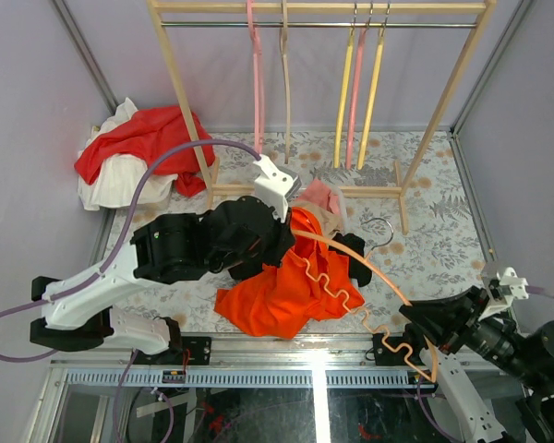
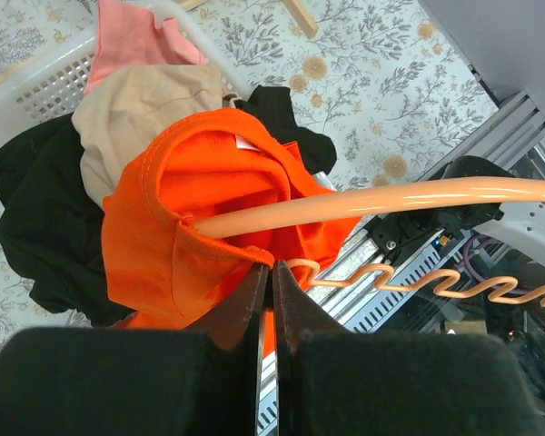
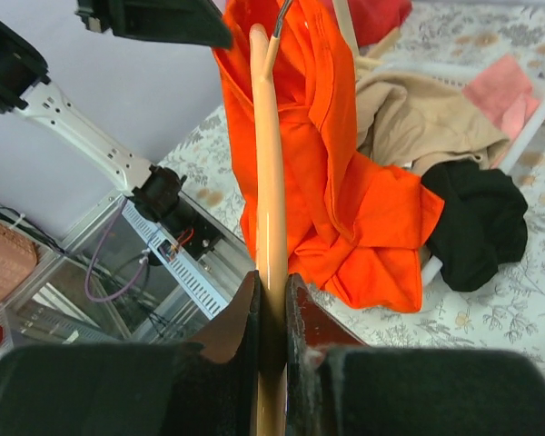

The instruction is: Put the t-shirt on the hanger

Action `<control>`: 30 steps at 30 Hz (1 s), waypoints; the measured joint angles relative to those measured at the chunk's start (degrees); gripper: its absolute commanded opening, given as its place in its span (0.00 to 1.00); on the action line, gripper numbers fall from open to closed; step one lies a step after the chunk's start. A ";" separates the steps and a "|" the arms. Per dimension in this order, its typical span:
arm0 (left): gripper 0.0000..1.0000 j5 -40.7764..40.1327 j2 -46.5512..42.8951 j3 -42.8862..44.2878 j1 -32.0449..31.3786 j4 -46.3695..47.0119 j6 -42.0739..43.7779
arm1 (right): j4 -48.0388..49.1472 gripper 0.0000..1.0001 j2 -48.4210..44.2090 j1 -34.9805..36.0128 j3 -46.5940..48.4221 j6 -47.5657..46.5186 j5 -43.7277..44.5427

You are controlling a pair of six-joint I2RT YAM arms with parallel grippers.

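Threading step: the hanger (image 1: 393, 281) tip is poked into the bunched t-shirt (image 1: 286, 277), mid-counter towards the near edge.

The left end effector (image 2: 265, 271) is pinched tight on a hemmed edge of the orange cloth, holding the opening up. The right end effector (image 3: 272, 289), at the near right, is clamped narrowly around the hanger's peach arm, whose far end sits inside a fold by the neck. The shirt droops over a white basket (image 2: 45, 82) of other clothes. Next, I'd judge, the hanger needs pushing further in while the left side keeps the cloth taut. A small white tag (image 2: 245, 142) shows inside the neck, but I can read no writing or brand on it.
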 measured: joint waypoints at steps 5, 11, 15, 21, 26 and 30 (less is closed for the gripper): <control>0.00 -0.37 -0.22 -0.04 -0.63 -1.60 -0.94 | -0.52 0.00 0.11 0.00 -2.54 -0.35 -0.92; 0.00 -0.28 -0.09 -0.11 -1.38 -2.67 -1.20 | 0.22 0.00 3.98 0.00 -1.16 -1.14 -1.11; 0.00 -0.07 -0.09 -1.62 -2.05 -3.02 -1.75 | 1.51 0.00 9.22 0.00 3.45 -2.03 -0.98; 0.00 -0.09 -0.13 -5.22 -2.93 -4.07 -2.89 | 2.91 0.00 13.25 0.00 6.25 -3.48 -1.22; 0.00 -0.50 -0.59 -6.25 -3.39 -4.66 -3.39 | 5.49 0.00 13.64 0.00 2.95 -3.74 -3.23; 0.00 -1.05 -0.76 -3.15 -3.58 -5.70 -3.32 | 8.70 0.00 13.05 0.00 -3.17 -3.34 -5.03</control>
